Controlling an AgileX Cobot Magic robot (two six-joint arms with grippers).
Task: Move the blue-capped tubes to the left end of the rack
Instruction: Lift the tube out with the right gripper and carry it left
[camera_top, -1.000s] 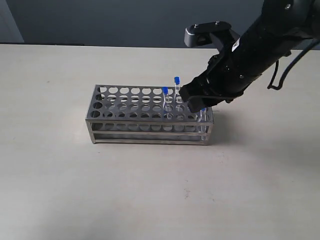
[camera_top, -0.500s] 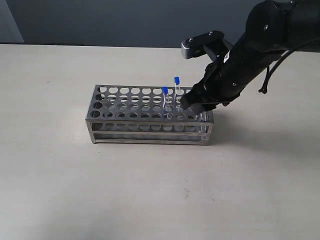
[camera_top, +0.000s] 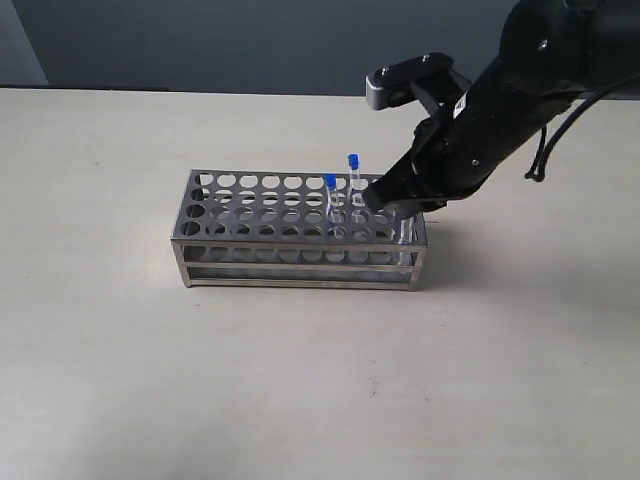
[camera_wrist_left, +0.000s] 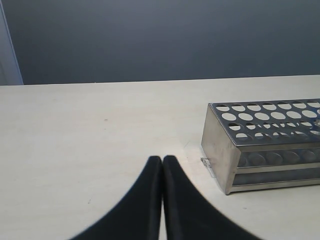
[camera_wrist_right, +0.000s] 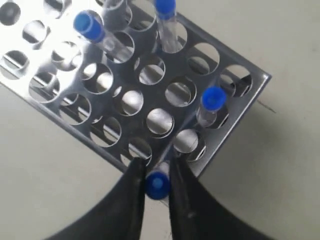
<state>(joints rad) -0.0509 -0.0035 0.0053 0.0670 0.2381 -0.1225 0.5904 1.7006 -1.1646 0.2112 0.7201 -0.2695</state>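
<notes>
The steel rack (camera_top: 280, 262) lies mid-table, and two blue-capped tubes (camera_top: 330, 196) (camera_top: 353, 172) stand upright in its right half. My right gripper (camera_top: 386, 204) hangs over the rack's right end. In the right wrist view this gripper (camera_wrist_right: 156, 169) is shut on a blue-capped tube (camera_wrist_right: 156, 185) at the edge of the rack (camera_wrist_right: 60, 107), the cap sitting between the black fingers (camera_wrist_right: 134, 176). Three more blue caps show there (camera_wrist_right: 89, 25) (camera_wrist_right: 165, 6) (camera_wrist_right: 214, 98), standing in holes. My left gripper (camera_wrist_left: 162, 160) is shut and empty, well above the table, short of the rack's left end (camera_wrist_left: 218, 150).
The rack's left half holds only open holes (camera_top: 228, 200). Pale tabletop (camera_top: 320, 380) surrounds the rack on all sides. A dark wall (camera_top: 200, 40) runs behind the table's far edge.
My right arm has shifted down and back a little over the rack's right end, with its gripper staying there. The two free-standing tubes and the rack have not moved.
</notes>
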